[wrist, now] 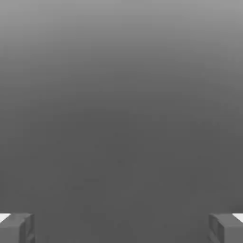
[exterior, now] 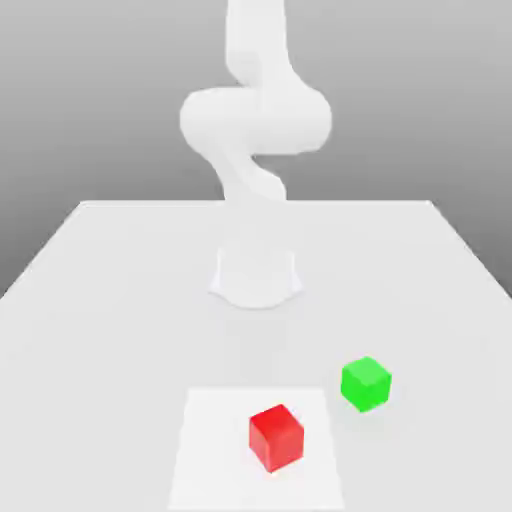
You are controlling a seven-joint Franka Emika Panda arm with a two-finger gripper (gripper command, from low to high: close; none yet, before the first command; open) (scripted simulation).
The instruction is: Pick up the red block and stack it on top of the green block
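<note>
Grey backdrop sits behind a white surface (exterior: pixel 110 290), with the white arm (exterior: pixel 255 120) rising from its base at the middle. The red block (exterior: pixel 276 438) rests on a paler square patch (exterior: pixel 215 450) near the front edge; the green block (exterior: pixel 365 384) stands near it, toward the exterior view's right and slightly farther back, not touching. In the hand view the end effector (wrist: pixel 121 228) is released, fingertips (wrist: pixel 19 228) spread wide with nothing between them. The red block sits turned at an angle, so a grasp not squared to its faces could twist it, and a careless descent might nudge the green block.
</note>
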